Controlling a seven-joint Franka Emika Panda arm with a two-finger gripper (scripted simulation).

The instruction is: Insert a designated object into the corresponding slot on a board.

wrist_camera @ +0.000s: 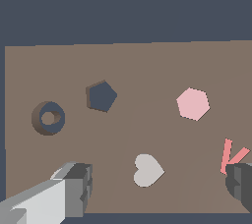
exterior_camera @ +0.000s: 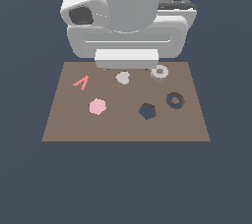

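no text, labels, brands or numbers to be read, only a red V-shaped piece (exterior_camera: 81, 82) lying on the board (exterior_camera: 64, 120)

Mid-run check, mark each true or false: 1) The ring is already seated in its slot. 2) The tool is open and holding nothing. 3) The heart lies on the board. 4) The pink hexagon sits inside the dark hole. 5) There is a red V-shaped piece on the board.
1) False. The ring lies on the board, apart from the slot.
2) True. The tool has its fingers spread, nothing between them.
3) True. The heart lies flat there.
4) False. The hexagon lies apart from the dark hole.
5) True. The V-piece.
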